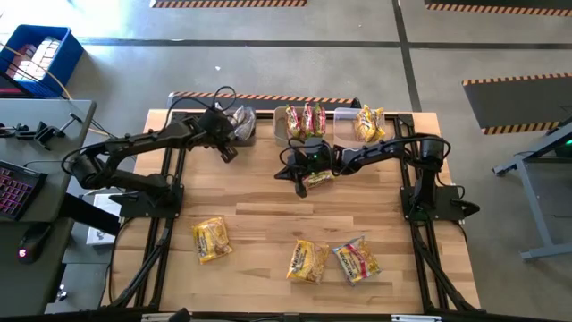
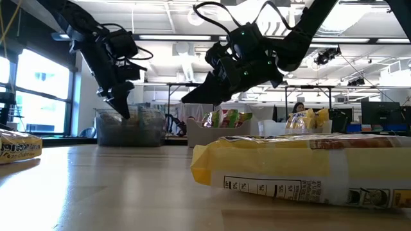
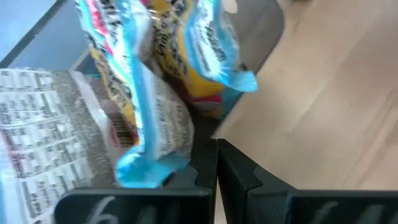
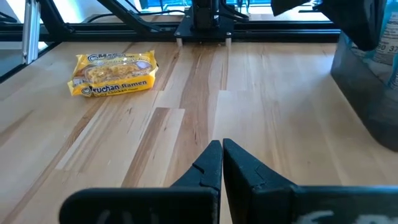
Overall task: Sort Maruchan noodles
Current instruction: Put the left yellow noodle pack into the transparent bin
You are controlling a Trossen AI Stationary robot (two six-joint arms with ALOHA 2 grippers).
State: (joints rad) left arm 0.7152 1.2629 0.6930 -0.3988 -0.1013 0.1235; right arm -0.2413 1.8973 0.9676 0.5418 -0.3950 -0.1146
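High view, left to right: the left gripper (image 1: 229, 152), pressed together and empty, is seen by the upper-left bin (image 1: 243, 126). The right gripper (image 1: 300, 185), also closed, is seen at the centre. Three Maruchan noodles (image 1: 212, 239) remain unsorted along the lower table (image 1: 259, 206); others are already binned.

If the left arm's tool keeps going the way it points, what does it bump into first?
Probably the noodle packets in the grey bin; the shut left tool points at them, though the depth is hard to judge.

Yellow noodle packets (image 1: 212, 239) with red print lie on pale striped wood table (image 1: 259, 224) (tools black).
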